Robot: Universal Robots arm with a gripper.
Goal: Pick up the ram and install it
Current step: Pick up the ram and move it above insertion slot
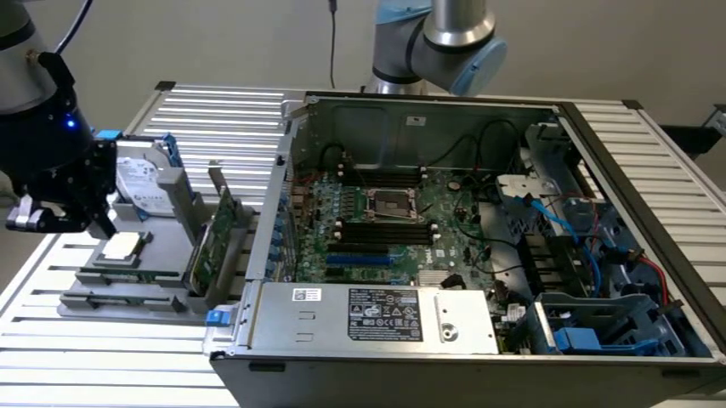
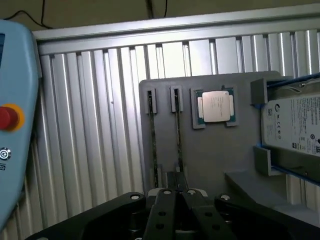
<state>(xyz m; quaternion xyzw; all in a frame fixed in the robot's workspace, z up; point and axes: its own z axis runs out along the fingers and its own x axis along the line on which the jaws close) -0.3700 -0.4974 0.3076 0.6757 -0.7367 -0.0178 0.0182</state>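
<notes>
Hovering over the near end of the grey parts holder (image 2: 210,160) (image 1: 159,242), my gripper (image 2: 177,187) (image 1: 63,223) has its fingers drawn together with nothing between them, as far as I can see. In the wrist view its tip lines up with the end of one stick of the ram (image 2: 177,130) (image 1: 131,277). That stick sits on edge in a narrow groove of the holder, with a second stick (image 2: 152,135) in the groove just beside it.

Further along the holder I see a processor chip (image 2: 216,106) (image 1: 122,246) lying flat in its recess. Beyond it is a silver hard drive (image 2: 295,125) (image 1: 142,178) with blue rails. From the exterior view, a wide green expansion card (image 1: 216,234) stands upright at the holder's edge, between it and the open computer case (image 1: 352,119).

Inside the case, the motherboard (image 1: 454,246) shows its dark memory slots (image 1: 386,228) near the middle. Everything rests on a ribbed aluminium table (image 1: 216,119) (image 2: 90,125). A pale blue pendant (image 2: 15,150) with a red button (image 2: 7,117) lies off to one side.
</notes>
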